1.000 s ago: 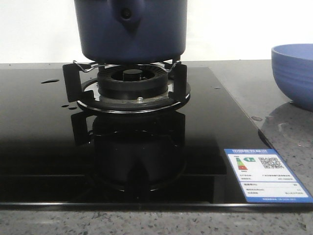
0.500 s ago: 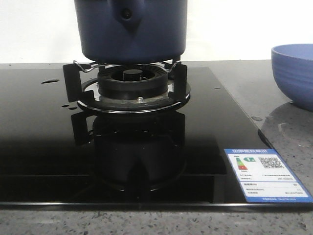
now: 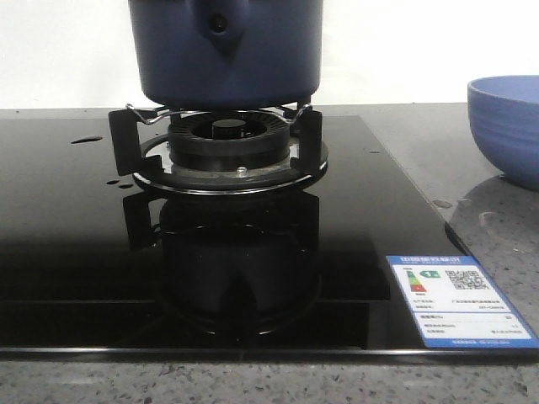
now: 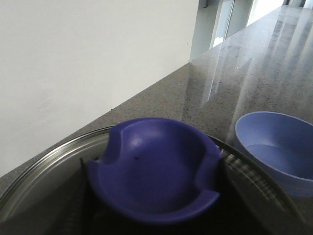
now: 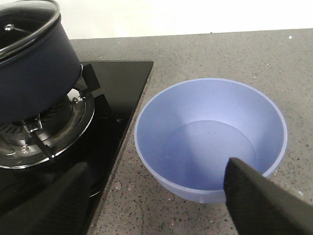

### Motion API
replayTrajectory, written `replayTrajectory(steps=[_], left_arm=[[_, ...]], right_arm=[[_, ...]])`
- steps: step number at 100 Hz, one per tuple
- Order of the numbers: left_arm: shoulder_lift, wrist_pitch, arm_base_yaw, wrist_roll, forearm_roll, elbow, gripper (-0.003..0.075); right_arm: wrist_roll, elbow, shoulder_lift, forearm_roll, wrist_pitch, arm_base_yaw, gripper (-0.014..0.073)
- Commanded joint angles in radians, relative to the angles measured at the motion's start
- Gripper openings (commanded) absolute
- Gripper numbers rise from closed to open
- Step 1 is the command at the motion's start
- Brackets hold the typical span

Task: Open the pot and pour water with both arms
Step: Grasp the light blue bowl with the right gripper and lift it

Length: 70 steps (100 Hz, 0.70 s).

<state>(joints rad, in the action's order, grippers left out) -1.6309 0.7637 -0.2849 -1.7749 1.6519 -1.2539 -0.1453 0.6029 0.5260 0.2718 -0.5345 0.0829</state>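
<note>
lidded pot (image 3: 226, 50) sits on the burner (image 3: 226, 150) — bowl (image 5: 210, 139) at 3 o'clock; right end effector (image 5: 156, 196) open above it, left end effector's state unclear.

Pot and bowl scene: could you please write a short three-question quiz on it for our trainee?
1. True or false: the pot has its lid off.
2. The bowl stands on: A) the stove glass, B) the counter, C) the burner.
3. Fill in: the right fingers are ___ (open or shut).
Key: 1 false; 2 B; 3 open.
</note>
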Motion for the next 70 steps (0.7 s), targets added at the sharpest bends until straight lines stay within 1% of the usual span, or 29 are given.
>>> replayTrajectory(steps=[1, 26, 44, 57, 70], left_arm=[[0.035, 0.015, -0.006, 0.016, 0.072, -0.034, 0.0317], [0.042, 0.078, -0.004, 0.016, 0.072, -0.089, 0.0314], [0.081, 0.065, 0.002, 0.016, 0.059, -0.142, 0.0314], [0.119, 0.061, 0.039, 0.03, 0.052, -0.156, 0.0314], [0.161, 0.061, 0.112, 0.065, 0.045, -0.156, 0.0314]], right_arm=[[-0.012, 0.036, 0.013, 0.002, 0.065, 0.003, 0.0507], [-0.012, 0.036, 0.013, 0.002, 0.065, 0.003, 0.0507], [-0.012, 0.036, 0.013, 0.002, 0.063, 0.003, 0.0507], [-0.012, 0.049, 0.015, -0.004, 0.037, 0.003, 0.0507], [-0.012, 0.104, 0.05, -0.035, -0.013, 0.001, 0.0507]])
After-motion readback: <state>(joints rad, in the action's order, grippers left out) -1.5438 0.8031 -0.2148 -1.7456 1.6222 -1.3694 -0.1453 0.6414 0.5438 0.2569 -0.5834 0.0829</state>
